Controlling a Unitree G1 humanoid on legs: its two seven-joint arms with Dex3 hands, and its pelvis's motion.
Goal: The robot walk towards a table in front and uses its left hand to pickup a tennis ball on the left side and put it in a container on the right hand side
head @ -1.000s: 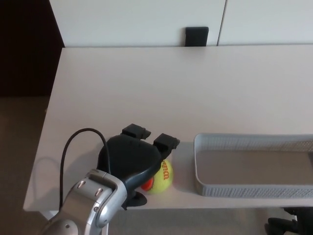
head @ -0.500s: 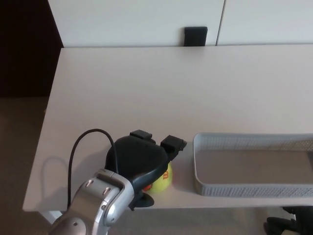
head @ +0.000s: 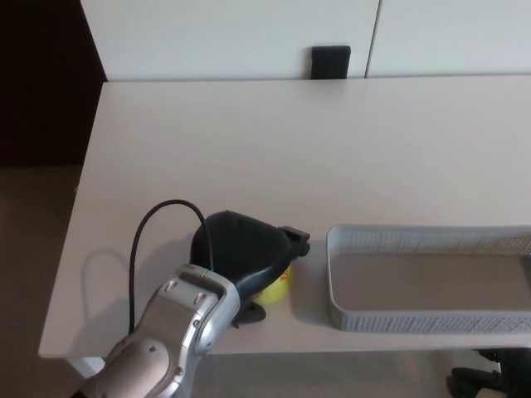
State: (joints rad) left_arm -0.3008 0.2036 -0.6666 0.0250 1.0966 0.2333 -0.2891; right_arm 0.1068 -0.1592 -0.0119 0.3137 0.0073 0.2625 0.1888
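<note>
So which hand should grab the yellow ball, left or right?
Left. The left hand sits right over the tennis ball, covering most of it, beside the mesh tray. The right hand is partly in the picture, at the bottom-right corner.

Black block (head: 331, 61) — white wall (head: 232, 37) behind

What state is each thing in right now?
left hand: shut on the ball, tilted nearly sideways.
ball: gripped, mostly hidden under the left hand, just left of the tray.
tray: empty where visible, flat on the table.
right hand: partly in view at the bottom-right corner.
</note>
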